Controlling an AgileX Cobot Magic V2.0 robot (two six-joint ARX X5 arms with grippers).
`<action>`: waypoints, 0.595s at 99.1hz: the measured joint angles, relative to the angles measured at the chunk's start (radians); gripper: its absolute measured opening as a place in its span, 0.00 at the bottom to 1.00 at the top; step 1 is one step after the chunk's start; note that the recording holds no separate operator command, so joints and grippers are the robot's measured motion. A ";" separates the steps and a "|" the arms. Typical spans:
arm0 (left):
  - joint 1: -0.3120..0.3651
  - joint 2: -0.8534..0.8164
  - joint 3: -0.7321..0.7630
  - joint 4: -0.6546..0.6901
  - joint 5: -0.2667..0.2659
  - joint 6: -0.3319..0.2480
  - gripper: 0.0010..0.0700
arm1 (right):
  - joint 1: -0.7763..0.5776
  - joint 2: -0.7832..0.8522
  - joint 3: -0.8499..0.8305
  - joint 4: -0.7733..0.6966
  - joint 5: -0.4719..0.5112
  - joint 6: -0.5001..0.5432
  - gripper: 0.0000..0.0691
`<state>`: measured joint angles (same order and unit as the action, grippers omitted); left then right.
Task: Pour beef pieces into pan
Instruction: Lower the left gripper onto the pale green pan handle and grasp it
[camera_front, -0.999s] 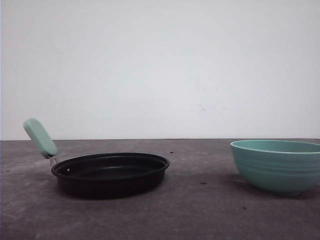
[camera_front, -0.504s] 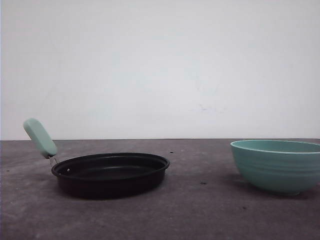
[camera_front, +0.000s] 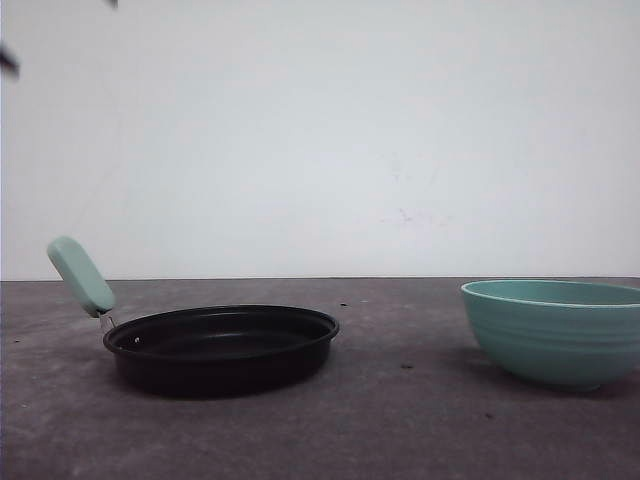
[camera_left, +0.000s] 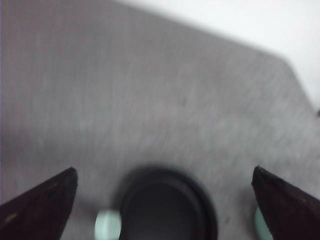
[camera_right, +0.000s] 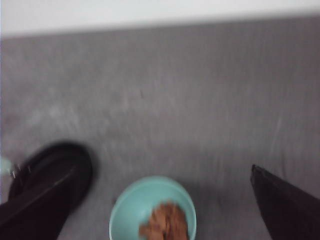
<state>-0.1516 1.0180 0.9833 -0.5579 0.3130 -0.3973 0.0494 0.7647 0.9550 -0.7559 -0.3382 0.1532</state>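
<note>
In the front view the pan (camera_front: 222, 348) sits at lower left on the grey counter (camera_front: 400, 430), its handle up-left; the teal bowl (camera_front: 555, 330) stands well apart at lower right. From the right wrist, the beef pieces (camera_right: 164, 222) lie in that bowl, between the spread-open right hand (camera_right: 160, 210) fingers. The left hand (camera_left: 165, 205), also spread wide, frames the pan, blurred.

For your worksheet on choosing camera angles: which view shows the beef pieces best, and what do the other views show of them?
The right wrist view: it looks down into the teal bowl, where the beef pieces lie as a blurred reddish-brown heap. The front view sees that bowl side-on, so its wall hides them. The left wrist view looks at the pan instead.
</note>
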 joint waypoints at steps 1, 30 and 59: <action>0.000 0.001 -0.014 0.005 0.002 -0.004 0.99 | 0.000 0.003 0.000 -0.005 0.000 0.000 0.99; -0.002 0.040 -0.344 0.263 0.026 -0.225 0.99 | 0.000 0.012 0.000 -0.029 0.000 -0.001 0.99; -0.051 0.195 -0.355 0.339 0.025 -0.307 0.99 | 0.000 0.012 0.000 -0.033 0.000 -0.001 0.99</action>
<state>-0.2028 1.2125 0.6285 -0.2192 0.3382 -0.7040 0.0494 0.7769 0.9550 -0.7887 -0.3386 0.1524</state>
